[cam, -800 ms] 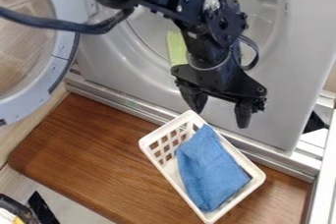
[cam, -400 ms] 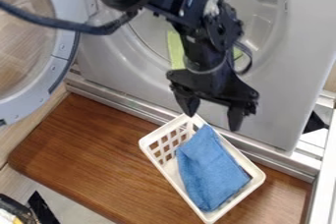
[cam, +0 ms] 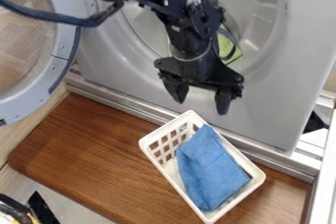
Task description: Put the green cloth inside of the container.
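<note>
My gripper (cam: 200, 104) hangs open above the back corner of the white basket, in front of the washing machine, with nothing between its fingers. The green cloth (cam: 228, 51) lies in the drum opening behind the arm, which covers most of it; a part shows to the right of the wrist. Below the gripper, the white container (cam: 154, 155) stands on the brown board and holds a folded blue cloth (cam: 211, 169).
The round machine door (cam: 62, 56) stands open at the left, with a black cable crossing it. A wooden board (cam: 85, 156) lies along the machine's front. Dark objects sit at the lower left corner.
The gripper has moved left, still open. More green cloth now shows right of the wrist, while its left part has become hidden behind the arm.
</note>
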Robot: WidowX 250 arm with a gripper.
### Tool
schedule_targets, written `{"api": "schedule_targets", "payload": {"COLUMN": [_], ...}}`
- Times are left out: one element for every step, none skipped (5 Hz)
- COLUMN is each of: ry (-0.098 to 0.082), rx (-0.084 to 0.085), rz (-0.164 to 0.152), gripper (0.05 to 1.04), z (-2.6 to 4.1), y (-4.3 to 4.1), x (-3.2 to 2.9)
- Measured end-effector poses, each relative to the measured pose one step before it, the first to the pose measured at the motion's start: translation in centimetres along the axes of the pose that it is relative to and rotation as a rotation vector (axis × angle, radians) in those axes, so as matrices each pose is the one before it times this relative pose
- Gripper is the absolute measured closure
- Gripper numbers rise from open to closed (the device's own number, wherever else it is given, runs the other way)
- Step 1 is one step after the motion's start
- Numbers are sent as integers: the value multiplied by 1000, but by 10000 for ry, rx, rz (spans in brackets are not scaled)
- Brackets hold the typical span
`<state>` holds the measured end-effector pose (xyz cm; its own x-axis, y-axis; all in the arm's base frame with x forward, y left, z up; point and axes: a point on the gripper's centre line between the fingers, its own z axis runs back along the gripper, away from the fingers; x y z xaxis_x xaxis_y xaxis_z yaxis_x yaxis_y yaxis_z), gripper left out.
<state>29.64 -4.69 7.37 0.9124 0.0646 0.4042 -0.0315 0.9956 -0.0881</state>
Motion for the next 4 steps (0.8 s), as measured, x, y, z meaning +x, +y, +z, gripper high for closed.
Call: {"api": "schedule_targets", "payload": {"ry": [-468,-230,-106,-148], "rx": [66,156,172,177], "rz": [136,-77,-134,163], "gripper": [83,82,82,83], "z": [-337,-1190,-1214,-864], "y": [614,726,290,746], "x": [1614,1627,1863,1695]}}
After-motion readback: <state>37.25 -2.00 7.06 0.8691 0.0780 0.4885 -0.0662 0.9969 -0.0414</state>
